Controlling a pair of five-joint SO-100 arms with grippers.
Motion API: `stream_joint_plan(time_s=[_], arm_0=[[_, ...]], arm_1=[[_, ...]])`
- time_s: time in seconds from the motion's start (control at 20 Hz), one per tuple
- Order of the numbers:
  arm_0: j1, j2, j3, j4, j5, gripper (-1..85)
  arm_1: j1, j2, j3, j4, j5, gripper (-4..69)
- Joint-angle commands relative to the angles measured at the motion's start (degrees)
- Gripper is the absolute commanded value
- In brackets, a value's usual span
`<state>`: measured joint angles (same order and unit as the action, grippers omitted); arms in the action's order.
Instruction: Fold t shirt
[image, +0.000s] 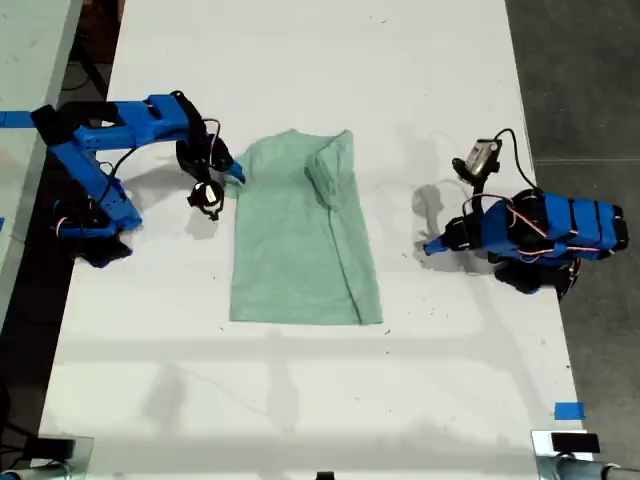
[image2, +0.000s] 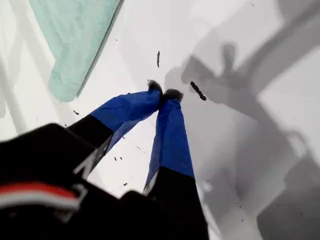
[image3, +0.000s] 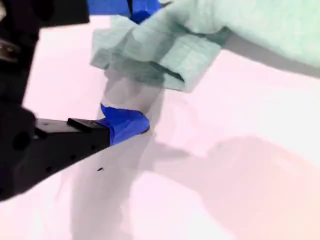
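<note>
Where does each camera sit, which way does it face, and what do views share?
Exterior view: overhead, looking down on the table, the t shirt and both blue arms.
First wrist view: on my first hand, shut, aimed down at bare table.
Second wrist view: on my second hand, open at the t shirt's sleeve.
Shared: all three show the t shirt.
</note>
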<state>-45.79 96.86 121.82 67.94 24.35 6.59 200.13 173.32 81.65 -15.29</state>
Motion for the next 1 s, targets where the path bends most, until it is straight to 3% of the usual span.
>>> stream_joint_plan(time_s=[0.0, 0.2, 0.5, 0.7, 0.75, 0.8, 0.95], arm_0=[[2.72, -1.67, -1.32, -0.79, -2.29, -0.1], [4.13, 0.09, -8.09, 5.01, -2.37, -0.1], [10.72, -6.06, -42.19, 24.08, -4.48, -0.1], [14.94, -24.61, -66.27, 25.84, -3.87, 0.6], [15.73, -28.92, -68.64, 24.7, -2.72, 9.4], [16.7, -32.08, -69.08, 22.5, -1.41, 26.2], [17.31, -38.23, -69.17, 18.72, -0.53, 28.5]], arm_1=[[-0.35, 0.7, 1.93, -0.35, 0.44, 2.2], [-0.35, 0.7, 1.93, -0.35, 0.62, 2.2], [-0.44, 0.7, 1.93, -0.44, 0.62, 2.2], [-0.44, 0.7, 1.93, -0.44, 0.62, 2.2], [-0.44, 0.7, 1.93, -0.44, 0.53, 2.2], [-0.44, 0.7, 1.93, -0.44, 0.53, 2.2], [-0.44, 0.7, 1.93, -0.44, 0.35, 2.2]])
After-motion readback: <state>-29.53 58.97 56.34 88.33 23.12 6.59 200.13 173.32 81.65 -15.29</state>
